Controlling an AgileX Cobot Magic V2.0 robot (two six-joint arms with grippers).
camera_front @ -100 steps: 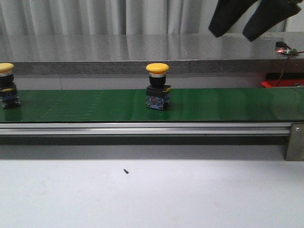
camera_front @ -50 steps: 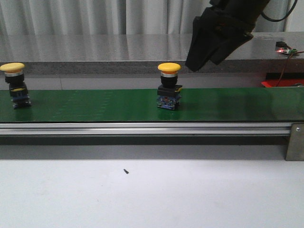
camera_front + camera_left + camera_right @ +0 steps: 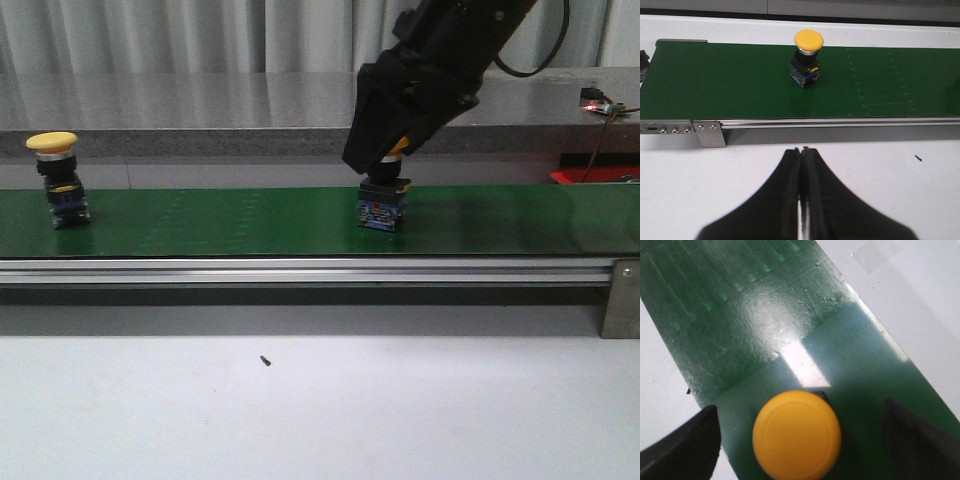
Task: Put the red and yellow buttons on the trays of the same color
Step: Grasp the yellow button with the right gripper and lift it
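1. No button is seen on any tray, and no tray can be made out in any view, so the sorting is judged barely begun.
2. Two yellow buttons are carried upright on the green conveyor belt: the near yellow button at the belt's middle and the far yellow button towards 9 o'clock.
3. The right gripper is spread wide around the near button's cap, fingers apart from it on either side; nothing is grasped yet.
4. The left gripper is clenched on nothing, held over the white counter.
5. Compared with a second ago, both buttons are found shifted towards 3 o'clock, and the right gripper is brought down from 1 o'clock onto the near button.
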